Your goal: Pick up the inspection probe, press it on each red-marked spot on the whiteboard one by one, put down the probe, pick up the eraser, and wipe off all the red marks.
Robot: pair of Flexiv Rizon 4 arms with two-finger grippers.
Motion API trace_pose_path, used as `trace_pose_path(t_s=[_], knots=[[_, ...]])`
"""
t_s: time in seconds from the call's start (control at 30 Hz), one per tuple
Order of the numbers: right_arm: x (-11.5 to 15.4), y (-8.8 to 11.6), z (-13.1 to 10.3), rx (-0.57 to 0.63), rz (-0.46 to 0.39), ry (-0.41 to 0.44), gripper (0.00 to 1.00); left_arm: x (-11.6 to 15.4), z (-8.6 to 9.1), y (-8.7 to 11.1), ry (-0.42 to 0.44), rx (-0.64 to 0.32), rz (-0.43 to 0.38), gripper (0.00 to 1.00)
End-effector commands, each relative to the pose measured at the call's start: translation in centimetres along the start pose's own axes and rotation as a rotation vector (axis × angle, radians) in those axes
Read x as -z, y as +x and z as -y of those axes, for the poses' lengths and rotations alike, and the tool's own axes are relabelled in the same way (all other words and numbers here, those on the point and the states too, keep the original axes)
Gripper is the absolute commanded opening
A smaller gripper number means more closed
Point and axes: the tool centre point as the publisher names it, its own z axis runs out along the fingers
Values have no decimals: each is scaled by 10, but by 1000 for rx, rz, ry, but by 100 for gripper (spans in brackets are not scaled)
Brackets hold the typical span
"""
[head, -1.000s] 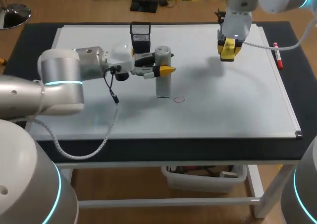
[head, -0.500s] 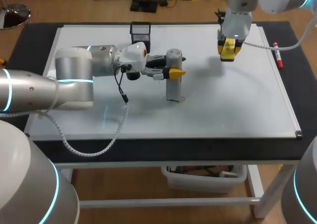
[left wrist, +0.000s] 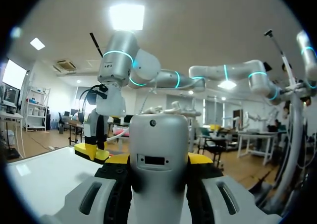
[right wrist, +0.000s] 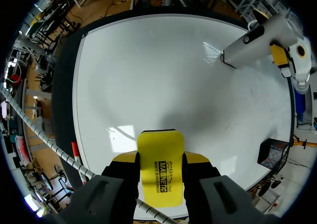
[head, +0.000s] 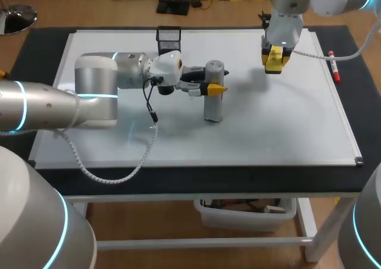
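Leftmost, past a black mesh holder [head: 168, 38] at the far edge of the white rectangular whiteboard [head: 280, 132], the left gripper [left wrist: 158, 158] has its yellow-tipped fingers clamped on the upper body of the grey cylindrical inspection probe [head: 212, 105]. The probe is held upright with its foot on the board near the middle, so that it presses squarely; no red mark shows, presumably because the foot covers one. Further right, the right gripper [right wrist: 159, 157] hangs over the board's far part, fingers closed on the yellow block eraser [head: 273, 61], apparently ready for wiping, and a red marker pen [head: 335, 70] lies at the right edge.
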Motion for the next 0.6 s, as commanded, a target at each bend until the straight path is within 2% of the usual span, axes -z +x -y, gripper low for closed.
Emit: trace_pose_path(t_s=[0.03, 0.6], knots=[[1, 1, 1, 3, -3, 0, 0, 2, -3, -4, 0, 3, -39, 0], [1, 1, 1, 3, -3, 0, 0, 4, -5, -2, -10, 3, -36, 0]])
